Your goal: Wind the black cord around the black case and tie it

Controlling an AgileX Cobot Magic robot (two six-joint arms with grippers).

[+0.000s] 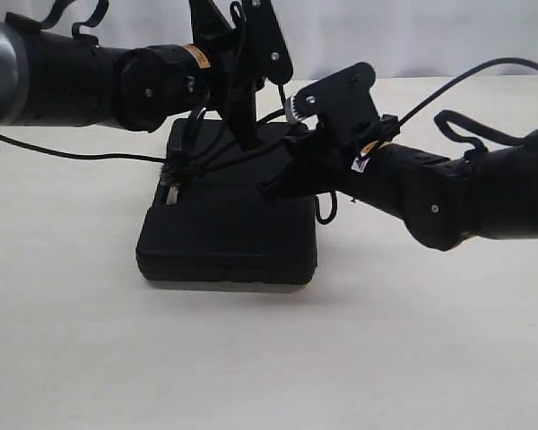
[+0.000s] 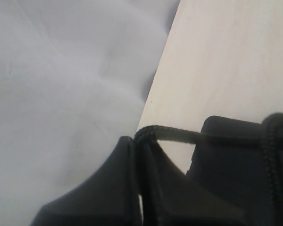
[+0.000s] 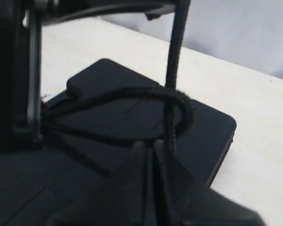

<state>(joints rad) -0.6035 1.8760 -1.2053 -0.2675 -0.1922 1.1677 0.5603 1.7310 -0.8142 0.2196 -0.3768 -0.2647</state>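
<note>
The black case (image 1: 224, 237) lies flat at the middle of the bench (image 1: 412, 349). The black cord (image 1: 217, 162) crosses its top from the 9 o'clock edge. The left gripper (image 2: 139, 137), above the case's 12 o'clock end, is clamped on the cord. The right gripper (image 3: 148, 147), reaching in from 3 o'clock, is closed with its tips against a cord loop. I cannot tell whether it pinches the loop.

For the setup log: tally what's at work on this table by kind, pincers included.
case: 1
cord: 1
pincers: 2, left pincer and right pincer
total: 4
</note>
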